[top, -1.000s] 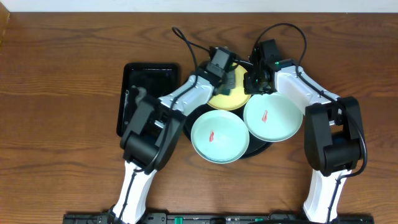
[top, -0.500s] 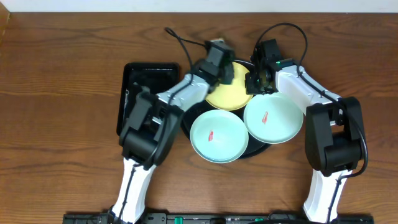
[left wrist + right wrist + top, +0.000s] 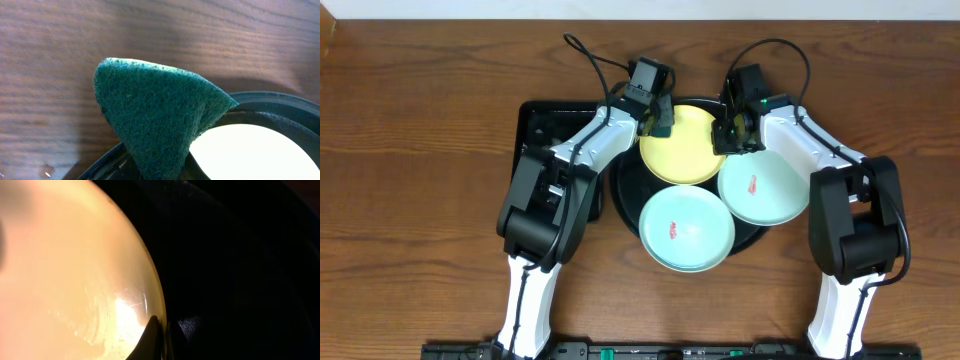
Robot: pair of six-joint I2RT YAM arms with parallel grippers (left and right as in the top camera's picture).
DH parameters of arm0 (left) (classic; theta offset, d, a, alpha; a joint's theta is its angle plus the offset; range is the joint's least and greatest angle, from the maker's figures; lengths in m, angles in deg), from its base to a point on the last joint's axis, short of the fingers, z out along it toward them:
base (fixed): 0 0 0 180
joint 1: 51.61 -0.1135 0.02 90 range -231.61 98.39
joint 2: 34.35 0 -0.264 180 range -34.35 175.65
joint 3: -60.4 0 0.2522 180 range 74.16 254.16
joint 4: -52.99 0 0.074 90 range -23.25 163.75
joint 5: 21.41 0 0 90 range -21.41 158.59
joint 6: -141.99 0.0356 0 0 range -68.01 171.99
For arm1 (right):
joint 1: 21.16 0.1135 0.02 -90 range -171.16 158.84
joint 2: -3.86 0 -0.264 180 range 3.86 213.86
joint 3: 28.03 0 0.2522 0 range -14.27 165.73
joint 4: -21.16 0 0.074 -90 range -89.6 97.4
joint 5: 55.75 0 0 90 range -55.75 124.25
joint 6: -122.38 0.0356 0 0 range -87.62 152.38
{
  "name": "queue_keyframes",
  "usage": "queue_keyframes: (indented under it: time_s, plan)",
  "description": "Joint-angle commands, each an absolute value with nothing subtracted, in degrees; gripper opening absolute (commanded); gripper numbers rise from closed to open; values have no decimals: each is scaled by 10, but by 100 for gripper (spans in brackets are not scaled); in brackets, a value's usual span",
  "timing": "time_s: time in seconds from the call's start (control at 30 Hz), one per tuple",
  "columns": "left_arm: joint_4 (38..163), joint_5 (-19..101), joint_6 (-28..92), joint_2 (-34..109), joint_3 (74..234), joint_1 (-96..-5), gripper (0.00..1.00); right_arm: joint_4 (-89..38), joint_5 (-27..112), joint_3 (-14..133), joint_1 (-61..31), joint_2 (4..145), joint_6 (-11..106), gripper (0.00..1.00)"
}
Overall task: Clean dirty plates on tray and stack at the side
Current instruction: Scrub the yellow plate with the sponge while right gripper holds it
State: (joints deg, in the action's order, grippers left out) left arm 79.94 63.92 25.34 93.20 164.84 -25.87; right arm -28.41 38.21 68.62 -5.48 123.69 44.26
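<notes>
The pale yellow plate (image 3: pixel 682 145) lies at the back of the round black tray (image 3: pixel 624 198); its centre shows no red smear. Two mint-blue plates sit in front, one at the middle (image 3: pixel 687 228) and one at the right (image 3: pixel 763 186), each with a red smear. My left gripper (image 3: pixel 660 116) is shut on a dark green sponge (image 3: pixel 160 115) at the yellow plate's far-left edge (image 3: pixel 250 155). My right gripper (image 3: pixel 162 330) is shut on the yellow plate's right rim (image 3: pixel 65 270), and it also shows in the overhead view (image 3: pixel 728 135).
A smaller rectangular black tray (image 3: pixel 545 120) lies left of the round tray, partly under my left arm. Bare wooden table (image 3: pixel 420 200) stretches to both sides. The round tray's rim (image 3: pixel 270 100) shows behind the sponge.
My left gripper has carried the sponge back and to the left, off the yellow plate's middle to its edge. The plates have shifted slightly to the right. My right gripper has kept its hold.
</notes>
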Motion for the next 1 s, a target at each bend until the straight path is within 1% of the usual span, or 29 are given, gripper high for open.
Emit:
queue_keyframes:
  time_s: [0.0,0.1,0.27,0.4,0.53,0.7,0.97]
  plan:
    - [832,499,198,961,1625,-213,7,-282,371,682,-54,1233,426,1]
    - [843,459,161,961,1625,-207,7,-282,371,682,-54,1233,426,1]
    - [845,406,137,960,1626,-208,8,-282,371,682,-54,1233,426,1]
    - [845,406,146,955,1627,-220,8,-283,371,682,-54,1233,426,1]
    - [851,418,214,936,1629,-233,7,-289,371,682,-54,1233,426,1]
    - [895,472,266,888,1629,-233,7,-290,371,682,-52,1233,434,1]
    - [941,477,252,868,1629,-192,7,-295,371,682,-53,1233,441,1]
